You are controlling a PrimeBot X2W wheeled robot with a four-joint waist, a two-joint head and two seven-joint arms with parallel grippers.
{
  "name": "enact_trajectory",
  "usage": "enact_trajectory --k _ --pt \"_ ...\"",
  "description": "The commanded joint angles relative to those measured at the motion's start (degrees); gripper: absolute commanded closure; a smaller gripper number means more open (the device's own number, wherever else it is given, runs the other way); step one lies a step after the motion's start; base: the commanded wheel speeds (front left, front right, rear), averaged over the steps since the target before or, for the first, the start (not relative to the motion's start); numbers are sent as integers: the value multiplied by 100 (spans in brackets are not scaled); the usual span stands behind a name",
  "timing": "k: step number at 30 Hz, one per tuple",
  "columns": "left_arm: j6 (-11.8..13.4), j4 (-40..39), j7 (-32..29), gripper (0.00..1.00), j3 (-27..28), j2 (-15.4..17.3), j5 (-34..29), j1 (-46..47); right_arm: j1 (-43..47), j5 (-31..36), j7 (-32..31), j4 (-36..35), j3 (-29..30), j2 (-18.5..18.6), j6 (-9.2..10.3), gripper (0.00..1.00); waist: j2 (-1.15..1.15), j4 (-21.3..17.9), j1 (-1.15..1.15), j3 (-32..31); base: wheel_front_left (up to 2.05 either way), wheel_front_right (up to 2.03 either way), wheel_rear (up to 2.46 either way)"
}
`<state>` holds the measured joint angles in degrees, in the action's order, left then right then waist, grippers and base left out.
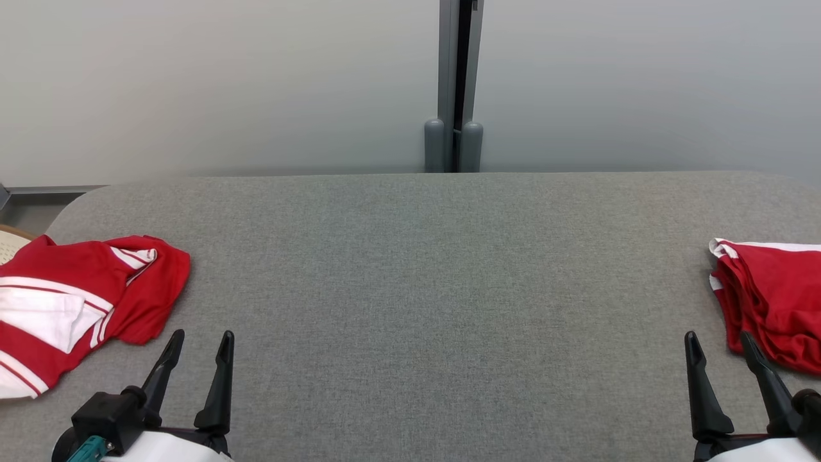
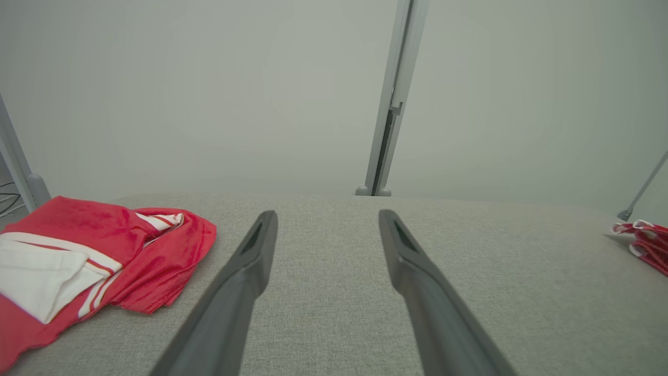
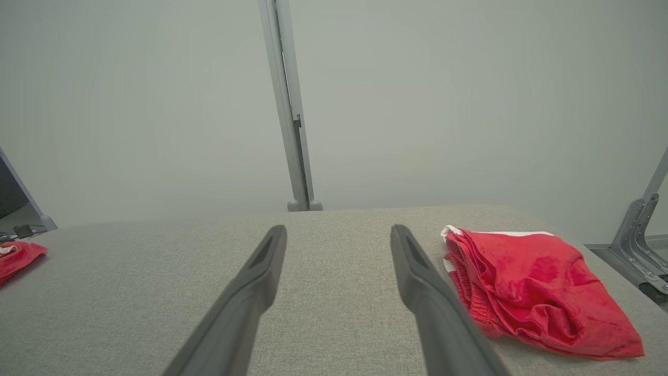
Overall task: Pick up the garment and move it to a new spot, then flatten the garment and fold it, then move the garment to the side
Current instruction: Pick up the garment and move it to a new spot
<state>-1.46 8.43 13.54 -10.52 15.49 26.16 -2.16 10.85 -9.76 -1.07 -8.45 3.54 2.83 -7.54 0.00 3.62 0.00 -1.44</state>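
A red and white garment (image 1: 77, 301) lies crumpled at the table's left edge, seen again in the left wrist view (image 2: 88, 261). A second red garment (image 1: 773, 301) lies bunched at the right edge, and the right wrist view shows it (image 3: 527, 287) just right of the right fingers. My left gripper (image 1: 200, 340) stands open near the front left, just right of the left garment and apart from it. My right gripper (image 1: 718, 340) stands open near the front right, its tips close beside the right garment. Nothing lies between either pair of fingers.
The grey fabric table (image 1: 423, 289) stretches wide between the two garments. Behind it stands a pale wall with a grey upright post (image 1: 457, 83). A metal bracket (image 3: 639, 245) shows beyond the table's right end.
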Motion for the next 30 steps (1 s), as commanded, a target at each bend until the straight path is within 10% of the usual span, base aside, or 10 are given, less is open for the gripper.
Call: enact_trajectory --k 1,30 --pt "28 -12 -22 0 1 39 -17 43 43 -14 14 -26 25 14 10 0 0 15 0 7 0 0 0" --pt "-103 311 159 0 416 -83 195 773 -223 197 -350 -602 -104 13 7 0 0 2067 0 316 0 0 0"
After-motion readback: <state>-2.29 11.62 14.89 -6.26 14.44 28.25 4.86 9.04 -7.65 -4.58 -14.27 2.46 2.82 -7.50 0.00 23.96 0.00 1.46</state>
